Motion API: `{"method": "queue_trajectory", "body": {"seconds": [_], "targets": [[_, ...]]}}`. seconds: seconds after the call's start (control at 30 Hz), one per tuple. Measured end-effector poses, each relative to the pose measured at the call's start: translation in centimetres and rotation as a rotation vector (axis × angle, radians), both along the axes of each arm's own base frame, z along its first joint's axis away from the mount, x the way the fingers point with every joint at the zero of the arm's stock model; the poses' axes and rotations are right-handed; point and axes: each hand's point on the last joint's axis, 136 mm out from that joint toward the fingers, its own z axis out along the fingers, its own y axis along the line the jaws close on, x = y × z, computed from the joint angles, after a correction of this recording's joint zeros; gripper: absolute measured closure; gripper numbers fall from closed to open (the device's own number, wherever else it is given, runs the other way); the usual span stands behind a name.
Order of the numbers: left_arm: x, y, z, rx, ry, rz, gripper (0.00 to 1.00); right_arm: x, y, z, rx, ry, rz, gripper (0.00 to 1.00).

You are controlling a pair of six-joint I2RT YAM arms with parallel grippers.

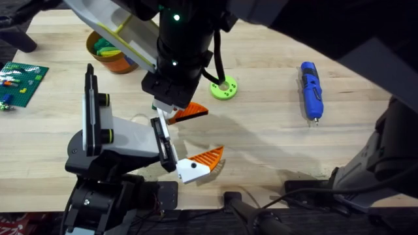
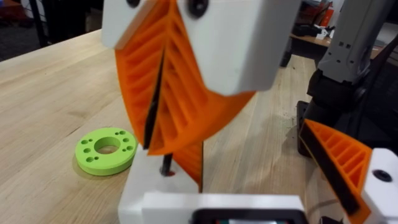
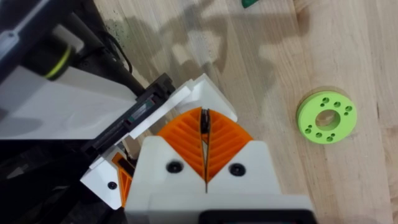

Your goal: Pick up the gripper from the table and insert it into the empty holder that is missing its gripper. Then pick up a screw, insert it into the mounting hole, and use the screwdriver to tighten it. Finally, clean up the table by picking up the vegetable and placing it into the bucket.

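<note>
The right tool (image 3: pixel 204 127) is clenched, its two orange ribbed pads (image 3: pixel 180 134) pressed together on a thin dark screw (image 2: pixel 166 165) that stands nearly upright between them. The screw's lower end sticks out past the tips and touches the top of a white block (image 2: pixel 155 186) directly under the tool. That block is the base of an orange ribbed finger (image 1: pixel 190 112), which sits at the front of the black bracket (image 3: pixel 134 115) on the white-bodied arm (image 1: pixel 130 136), with its orange wedge just behind the screw in the left wrist view. A second orange finger (image 1: pixel 204 160) of the same kind sits on the same bracket, near the tool but apart from it, its white base (image 1: pixel 189 171) at the bracket's other end. A flat lime-green ring (image 3: pixel 324 117) lies on the wooden surface (image 1: pixel 274 140) near the tool, touching nothing. The blue screwdriver (image 1: pixel 311 90) lies flat on the surface well apart from the tool, beyond the ring. The orange bucket (image 1: pixel 111 64) stands away from the tool on the opposite side from the screwdriver, partly covered by an arm, with something green (image 1: pixel 102 46) inside it. Whether the left tool is clenched or released cannot be told.
</note>
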Motion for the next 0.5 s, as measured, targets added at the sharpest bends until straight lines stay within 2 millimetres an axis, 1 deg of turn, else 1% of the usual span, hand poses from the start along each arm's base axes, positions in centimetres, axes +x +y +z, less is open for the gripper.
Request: {"method": "queue_trajectory", "body": {"seconds": [0.5], "targets": [[-0.02, -0.01, 0.02, -0.001, 0.001, -0.001, 0.015, -0.08, -0.14, -0.04, -0.006, 0.004, -0.001, 0.994]]}}
